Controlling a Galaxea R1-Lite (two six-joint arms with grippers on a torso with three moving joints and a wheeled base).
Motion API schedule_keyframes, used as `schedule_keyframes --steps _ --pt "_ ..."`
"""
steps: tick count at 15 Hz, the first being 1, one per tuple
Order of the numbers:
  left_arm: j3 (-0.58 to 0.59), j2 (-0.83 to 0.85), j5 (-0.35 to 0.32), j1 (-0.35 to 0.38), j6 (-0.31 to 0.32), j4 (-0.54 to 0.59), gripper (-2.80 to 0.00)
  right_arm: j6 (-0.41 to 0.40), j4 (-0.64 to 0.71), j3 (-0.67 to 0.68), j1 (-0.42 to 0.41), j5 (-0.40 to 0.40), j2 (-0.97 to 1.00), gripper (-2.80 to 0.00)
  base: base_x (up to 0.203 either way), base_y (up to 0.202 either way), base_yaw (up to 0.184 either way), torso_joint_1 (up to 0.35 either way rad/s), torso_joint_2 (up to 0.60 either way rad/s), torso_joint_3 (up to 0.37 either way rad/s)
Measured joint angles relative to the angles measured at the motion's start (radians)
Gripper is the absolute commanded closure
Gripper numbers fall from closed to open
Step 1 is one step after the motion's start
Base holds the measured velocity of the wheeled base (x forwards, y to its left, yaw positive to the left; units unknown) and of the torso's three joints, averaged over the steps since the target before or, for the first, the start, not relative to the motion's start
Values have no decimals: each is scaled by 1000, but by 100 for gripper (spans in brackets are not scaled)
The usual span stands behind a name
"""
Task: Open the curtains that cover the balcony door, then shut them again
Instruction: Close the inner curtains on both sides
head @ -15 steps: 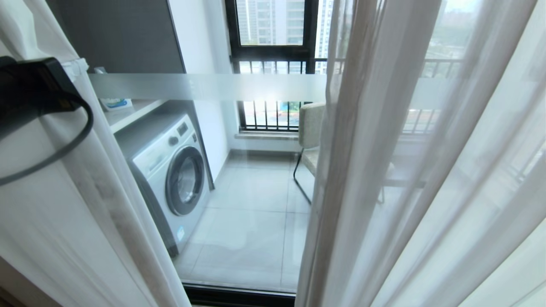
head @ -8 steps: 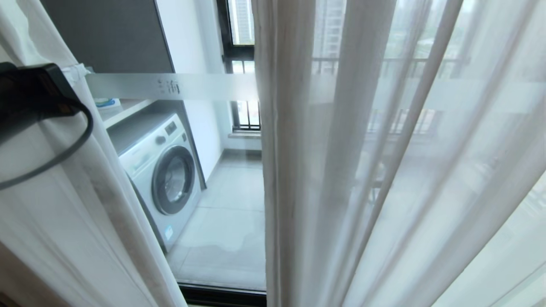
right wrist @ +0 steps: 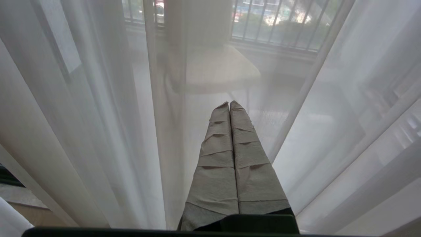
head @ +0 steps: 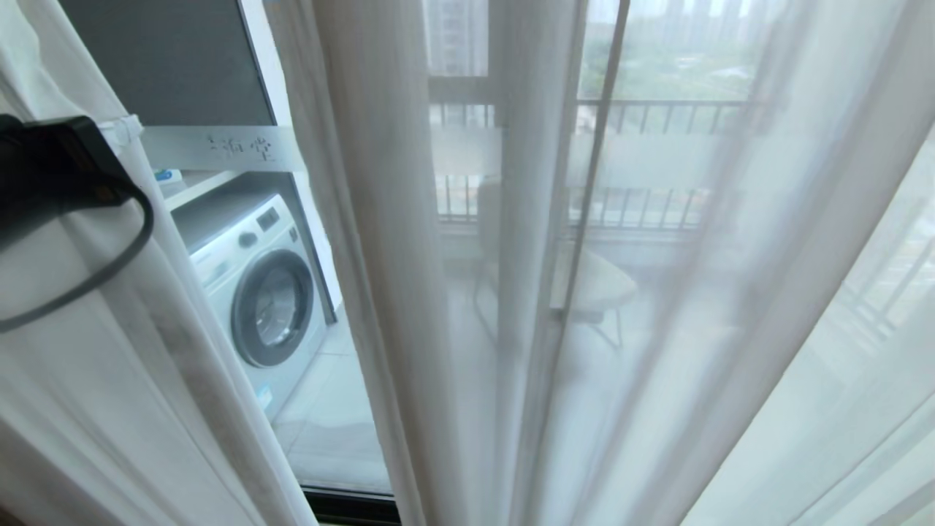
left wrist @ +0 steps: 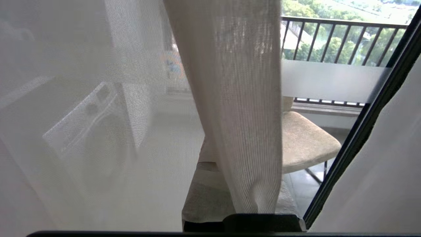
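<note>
White see-through curtains hang in front of the balcony door [head: 219, 148], a glass pane with a frosted lettered band and a black frame [left wrist: 361, 131]. The left curtain panel [head: 109, 365] and the right panel [head: 657, 292] leave a narrow gap between them. My left gripper [head: 109, 135] is at the left panel's inner edge, at the height of the frosted band. It is shut on a ribbed fold of that curtain [left wrist: 243, 115], which runs down between its taped fingers [left wrist: 200, 191]. My right gripper [right wrist: 229, 103] is shut and empty, pointing at the right panel [right wrist: 98, 115].
Behind the glass stand a white washing machine [head: 256, 292] under a shelf, and a beige chair [left wrist: 306, 141] on a tiled floor. A barred railing [head: 657, 109] runs across the back. The door's black bottom rail [head: 350, 504] shows in the gap.
The whole head view has shifted left, so the camera has moved right. The held left panel keeps its place in the picture. The gap between the two panels has narrowed markedly.
</note>
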Motion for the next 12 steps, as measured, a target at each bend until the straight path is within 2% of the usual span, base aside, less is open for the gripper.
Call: schedule_keyframes --steps 12 --pt "32 -22 -3 1 0 1 0 0 0 0 0 0 0 0 0 -191 0 2 2 2"
